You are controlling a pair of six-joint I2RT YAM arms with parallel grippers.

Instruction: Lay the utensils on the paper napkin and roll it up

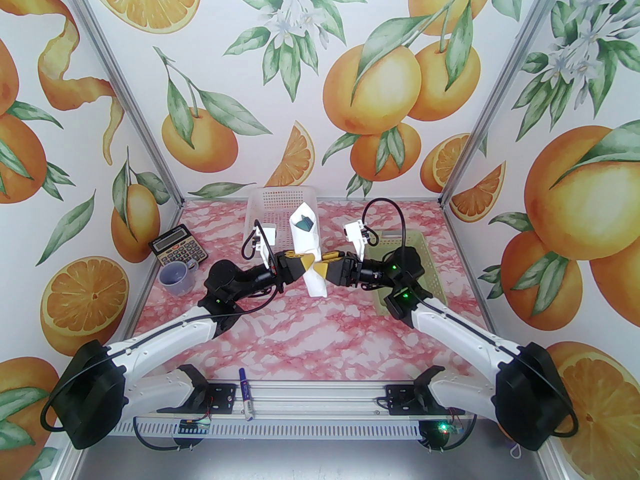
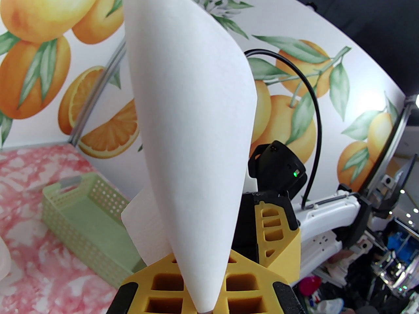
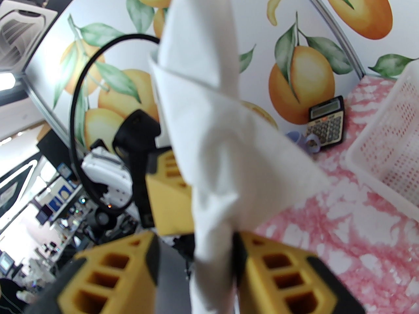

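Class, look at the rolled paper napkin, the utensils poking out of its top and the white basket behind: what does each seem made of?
The paper napkin: thin matte white paper, judging by its soft creases and loose flap. The utensils: probably plastic, dark teal, smooth; little shows. The white basket: likely moulded plastic, with regular perforated walls.

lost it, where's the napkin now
In the top view the rolled paper napkin is upright mid-table, gripped by the left gripper, right gripper around it, before the white mesh basket.
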